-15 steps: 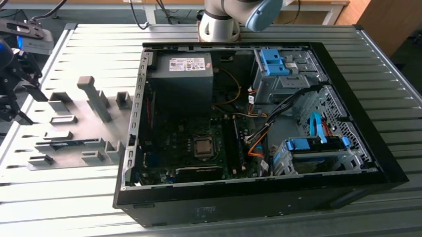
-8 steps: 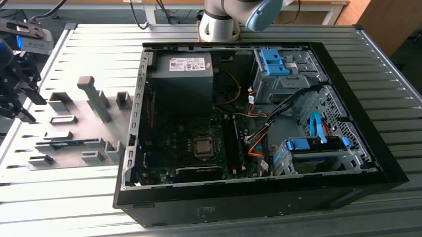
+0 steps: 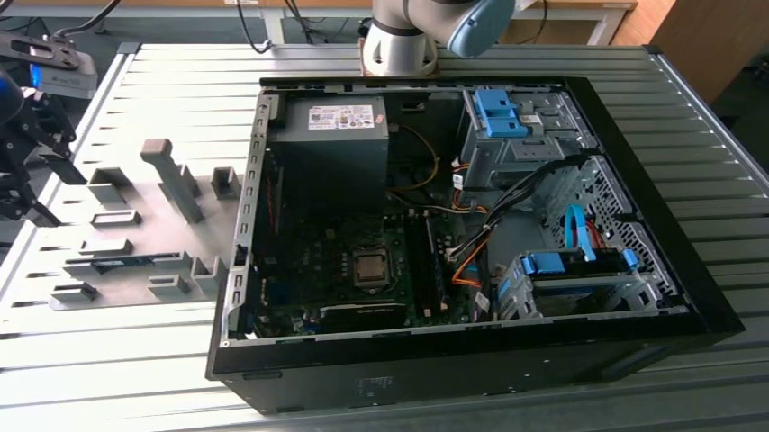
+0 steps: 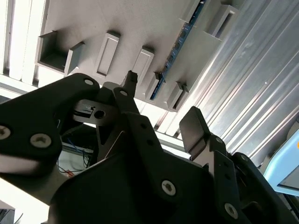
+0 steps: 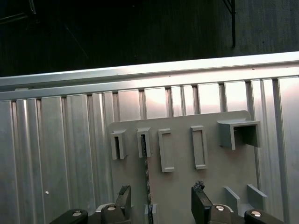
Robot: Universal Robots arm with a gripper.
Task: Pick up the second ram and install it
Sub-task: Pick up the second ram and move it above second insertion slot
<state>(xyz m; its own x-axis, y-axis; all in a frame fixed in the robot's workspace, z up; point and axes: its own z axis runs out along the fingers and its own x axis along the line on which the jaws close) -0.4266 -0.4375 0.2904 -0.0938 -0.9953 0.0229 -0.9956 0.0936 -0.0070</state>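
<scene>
Across the exterior view, a ribbed metal counter (image 3: pixel 709 153) carries an open black computer case (image 3: pixel 673 306) with its motherboard and cables exposed. The arm's base (image 3: pixel 402 40) stands behind the case. Toward the exterior view's left lies a flat grey plate (image 3: pixel 180 238) set with block-shaped holders (image 3: pixel 168 175). The second ram (image 3: pixel 126 261) stands on edge in a low holder near the plate's front. The end effector (image 3: pixel 50 191) hangs at the picture's left edge, above and just beside the plate.

Seen in the second wrist view, the blue-green ram (image 4: pixel 174 51) runs as a thin strip across the plate beyond the fingers (image 4: pixel 194 130). The end effector (image 4: pixel 163 105) is spread wide and grips nothing.

From the first wrist view, the counter's ribs end at a rail, with dark floor (image 5: pixel 140 32) beyond. The plate (image 5: pixel 180 196) shows 4 slotted holders in a row. The ram (image 5: pixel 146 175) appears edge-on as a dark line leading from 1 slot. It lies between the 2 fingers (image 5: pixel 200 193), nearer 1 of them, and I cannot tell whether it touches either. The end effector (image 5: pixel 161 191) is wide apart and holds nothing.
</scene>
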